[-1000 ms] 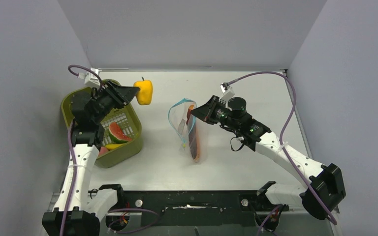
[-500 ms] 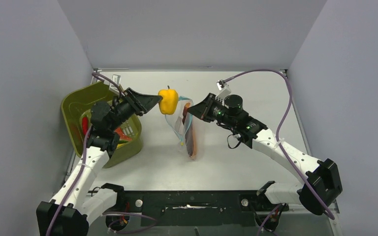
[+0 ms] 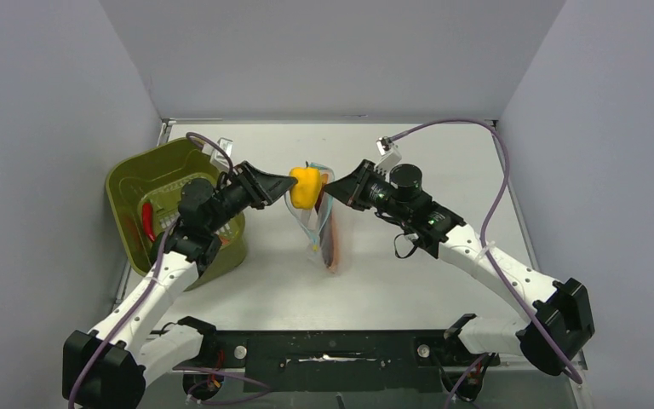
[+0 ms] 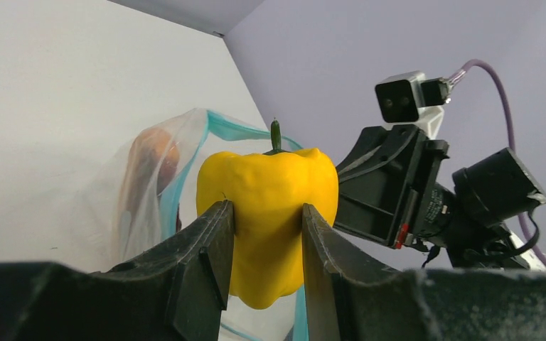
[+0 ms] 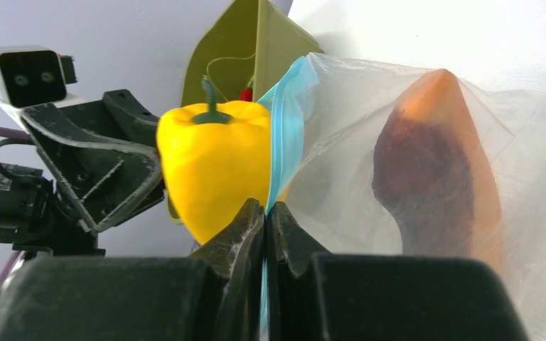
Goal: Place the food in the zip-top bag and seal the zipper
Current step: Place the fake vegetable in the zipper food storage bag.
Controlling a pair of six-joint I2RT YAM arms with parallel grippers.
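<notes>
A yellow toy pepper [image 3: 306, 187] hangs at the mouth of the clear zip-top bag [image 3: 324, 234], with my left gripper [image 3: 288, 181] shut on its sides [image 4: 266, 213]. The pepper [image 5: 210, 167] sits just outside the light-blue zipper [image 5: 284, 128], level with the bag's raised edge. My right gripper [image 5: 265, 207] is shut on that zipper strip and holds the mouth up [image 3: 329, 185]. Inside the bag [image 5: 341, 142] lies one orange and dark brown food piece [image 5: 434, 170]. The bag's open loop [image 4: 231, 128] shows behind the pepper in the left wrist view.
The olive-green bin [image 3: 136, 183] stands at the left, under my left arm, with a red chili [image 3: 147, 220] inside. The grey walls close in on the left, back and right. The black arm base rail [image 3: 332, 349] runs along the near edge.
My left arm has carried the yellow pepper rightward from above the bin to the bag's mouth. The right gripper kept its hold on the zipper and stayed almost in place.
</notes>
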